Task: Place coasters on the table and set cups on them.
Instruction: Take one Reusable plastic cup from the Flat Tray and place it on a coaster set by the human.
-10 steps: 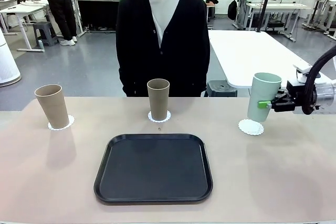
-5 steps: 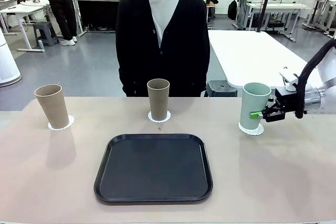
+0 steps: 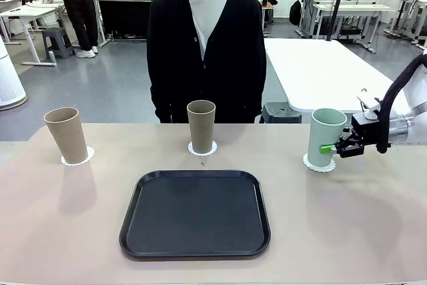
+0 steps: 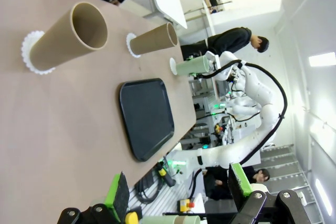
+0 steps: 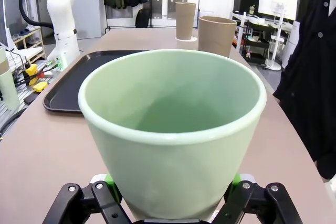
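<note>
Mint cup [image 3: 326, 137] pinched by right gripper [image 3: 338, 147], set on 3rd coaster [image 3: 318, 163]. Release and retreat needed next. Left gripper [image 4: 178, 192] spread.

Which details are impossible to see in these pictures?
- Front view: whether the mint cup fully rests on its coaster; the cup base hides the contact.
- Right wrist view: that coaster, hidden behind the cup.
- Front view: the tiny speck near the tray is too small to identify.
</note>
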You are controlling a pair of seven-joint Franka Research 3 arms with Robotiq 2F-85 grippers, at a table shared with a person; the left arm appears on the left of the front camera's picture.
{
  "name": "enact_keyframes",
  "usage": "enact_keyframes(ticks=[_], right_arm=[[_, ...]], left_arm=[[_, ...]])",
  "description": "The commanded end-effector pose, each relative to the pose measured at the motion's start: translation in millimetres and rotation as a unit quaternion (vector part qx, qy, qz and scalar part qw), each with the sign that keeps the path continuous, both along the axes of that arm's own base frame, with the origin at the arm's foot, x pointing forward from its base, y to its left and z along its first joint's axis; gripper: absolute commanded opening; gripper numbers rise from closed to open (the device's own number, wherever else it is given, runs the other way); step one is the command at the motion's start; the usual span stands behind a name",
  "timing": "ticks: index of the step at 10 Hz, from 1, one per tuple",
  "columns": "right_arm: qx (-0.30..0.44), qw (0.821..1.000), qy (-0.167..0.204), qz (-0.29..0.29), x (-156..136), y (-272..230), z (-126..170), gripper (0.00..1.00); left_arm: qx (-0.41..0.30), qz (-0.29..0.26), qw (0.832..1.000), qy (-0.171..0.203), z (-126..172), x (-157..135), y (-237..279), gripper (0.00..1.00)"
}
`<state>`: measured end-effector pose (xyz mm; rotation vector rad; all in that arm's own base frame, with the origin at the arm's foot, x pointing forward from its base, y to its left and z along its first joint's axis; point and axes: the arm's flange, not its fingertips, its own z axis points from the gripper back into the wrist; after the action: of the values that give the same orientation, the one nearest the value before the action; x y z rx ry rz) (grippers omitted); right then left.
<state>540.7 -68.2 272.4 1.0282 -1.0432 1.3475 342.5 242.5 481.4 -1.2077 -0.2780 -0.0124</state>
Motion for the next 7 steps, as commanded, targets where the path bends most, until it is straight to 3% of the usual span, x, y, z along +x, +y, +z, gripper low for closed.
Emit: enact_keyframes(ticks=[1,7], right_arm=[[0.018,1.0,0.002,0.007,8.9,-8.8,-1.0,0.85],[0.036,0.999,0.017,0.008,14.3,-12.9,-8.2,0.85]], left_arm=[[-0.004,0.002,1.0,-0.005,1.7,-1.3,0.8,1.0],[-0.004,0.002,1.0,-0.005,1.7,-1.3,0.8,1.0]])
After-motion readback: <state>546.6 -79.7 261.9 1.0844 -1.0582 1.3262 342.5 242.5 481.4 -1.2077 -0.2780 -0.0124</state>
